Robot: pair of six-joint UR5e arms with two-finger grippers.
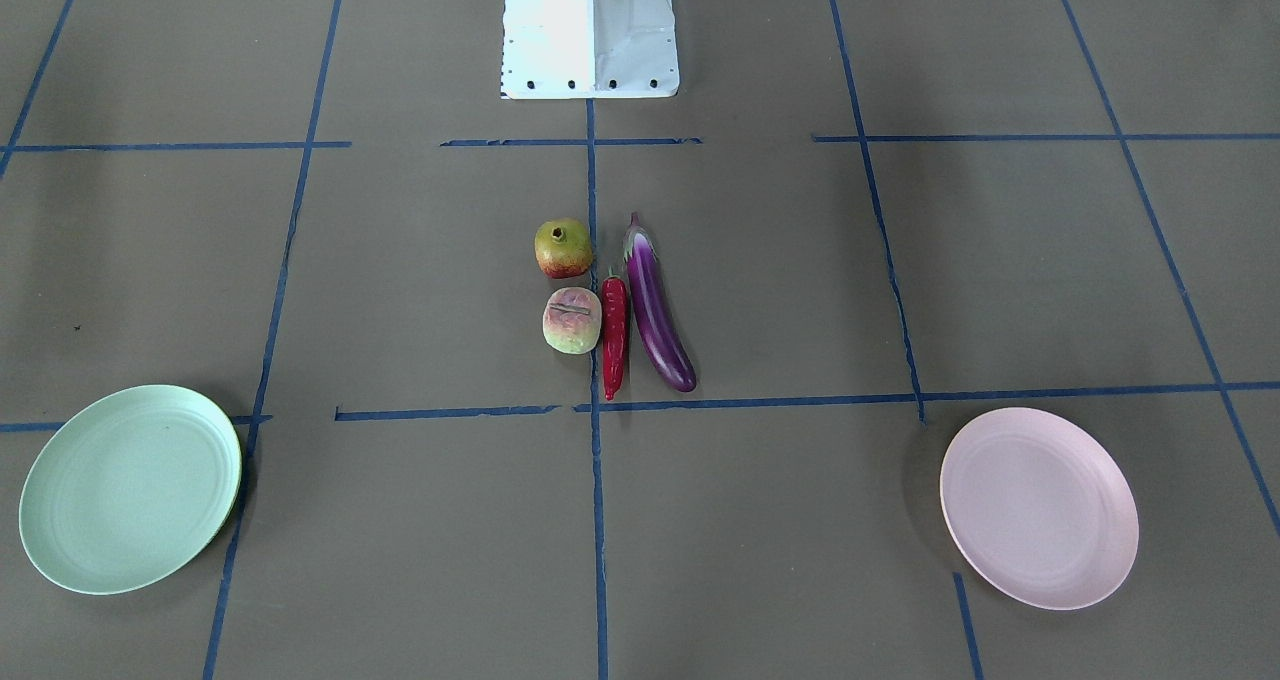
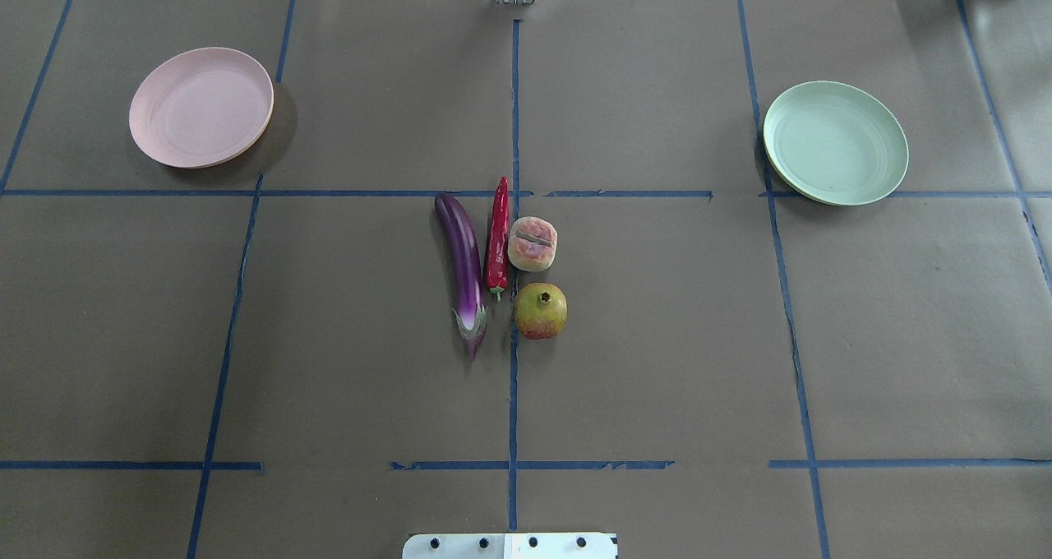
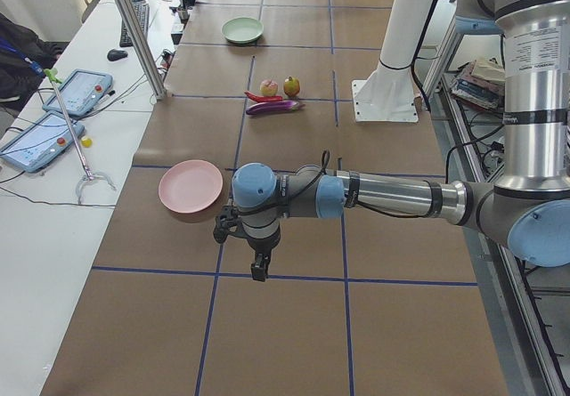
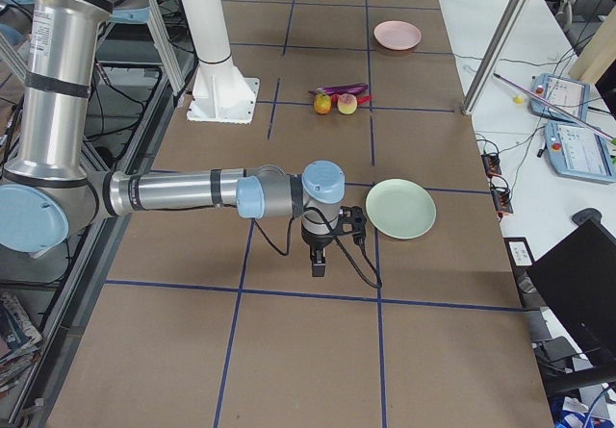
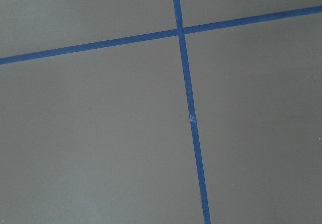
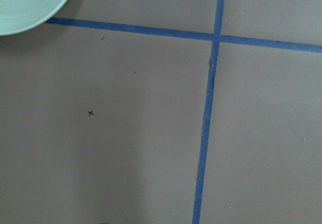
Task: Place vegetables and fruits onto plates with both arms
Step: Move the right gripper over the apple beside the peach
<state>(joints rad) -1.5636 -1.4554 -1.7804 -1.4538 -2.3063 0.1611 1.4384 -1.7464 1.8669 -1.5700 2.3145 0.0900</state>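
The purple eggplant, red chili, pink-and-green peach-like fruit and green-and-red crowned fruit lie close together at the table's middle. The pink plate and the mint green plate both hold nothing. My left gripper hangs over the table just beside the pink plate. My right gripper hangs beside the green plate, whose rim shows in the right wrist view. Both grippers show only in side views, so I cannot tell if they are open or shut.
The white robot base stands at the table's robot-side edge. Blue tape lines divide the brown table into squares. Beyond the plates, benches hold tablets and metal posts.
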